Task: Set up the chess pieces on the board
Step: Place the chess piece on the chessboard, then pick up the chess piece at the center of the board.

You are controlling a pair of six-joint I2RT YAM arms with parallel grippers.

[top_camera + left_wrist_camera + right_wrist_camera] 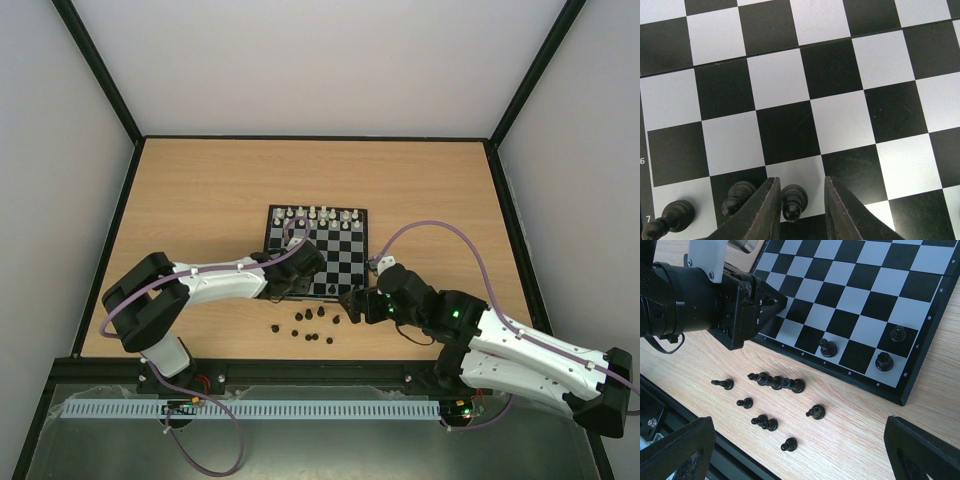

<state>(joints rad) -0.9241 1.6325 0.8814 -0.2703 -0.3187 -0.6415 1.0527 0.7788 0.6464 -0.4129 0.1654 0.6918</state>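
Because the chess pieces are tiny, light, hard and smooth, likely to topple or squirt from a pinch, each is best taken across its narrow stem under the head. The left pincer, jaws slightly parted, straddles a pawn standing at the seven o'clock corner of the board, its arm stretched low across the desk. The right pincer, wide open and empty, hovers at the board's five o'clock, the loose pieces lying at six o'clock.

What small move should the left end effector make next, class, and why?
Probably lift the left end effector straight up: the black pawn stands upright on its pale square, with a gap beside one finger, so it looks released.
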